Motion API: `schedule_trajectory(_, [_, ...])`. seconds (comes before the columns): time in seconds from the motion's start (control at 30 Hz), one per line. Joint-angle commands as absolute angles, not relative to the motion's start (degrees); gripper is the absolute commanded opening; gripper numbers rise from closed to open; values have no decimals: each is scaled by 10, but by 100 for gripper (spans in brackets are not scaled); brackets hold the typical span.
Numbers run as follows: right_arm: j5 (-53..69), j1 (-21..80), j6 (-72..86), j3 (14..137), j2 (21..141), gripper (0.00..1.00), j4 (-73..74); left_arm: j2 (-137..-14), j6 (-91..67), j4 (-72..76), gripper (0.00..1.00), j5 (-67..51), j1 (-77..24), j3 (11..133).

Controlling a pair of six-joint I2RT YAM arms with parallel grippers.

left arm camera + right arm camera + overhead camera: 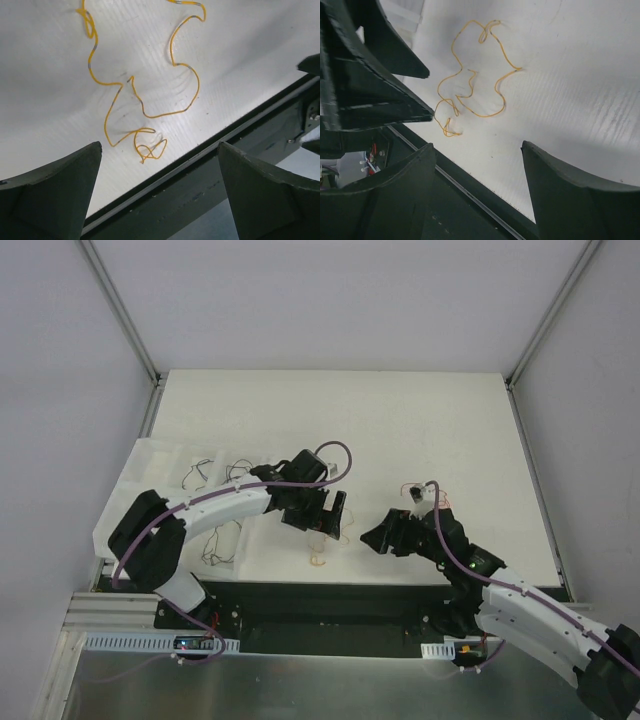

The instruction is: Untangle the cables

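A thin yellow wire (145, 107) lies in loose curls on the white table (45, 100) near its front edge, with a small knot-like loop at its near end (149, 149). It also shows in the right wrist view (470, 95) and faintly in the top view (319, 560). My left gripper (159, 148) hovers over the wire's near end, open and empty. My right gripper (476, 147) is just to the right of the wire, open and empty. In the top view both grippers, the left (330, 518) and the right (370, 537), face each other over the wire.
Thin black wires (197, 472) lie in translucent bins (140, 465) at the left. Small red curls (410, 487) show by the right wrist. The black front rail (210, 175) runs below both grippers. The left gripper's fingers (380, 100) fill the right wrist view's left side.
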State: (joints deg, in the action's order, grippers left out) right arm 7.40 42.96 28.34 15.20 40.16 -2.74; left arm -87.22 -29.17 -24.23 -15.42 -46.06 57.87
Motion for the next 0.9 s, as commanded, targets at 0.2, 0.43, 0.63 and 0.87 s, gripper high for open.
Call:
schedule_trajectory(0.2, [25, 420, 271, 142, 272, 75, 54, -951, -108, -269, 99, -25, -525, 633])
schedule_trajectory(0.43, [25, 416, 264, 144, 275, 76, 55, -998, -56, -272, 99, 31, -541, 659])
schedule_trajectory(0.63, [31, 416, 265, 144, 282, 76, 49, -1039, -53, -265, 90, 50, -545, 692])
schedule_trajectory(0.87, [33, 415, 266, 132, 279, 76, 43, -1057, -57, -253, 57, 116, -576, 708])
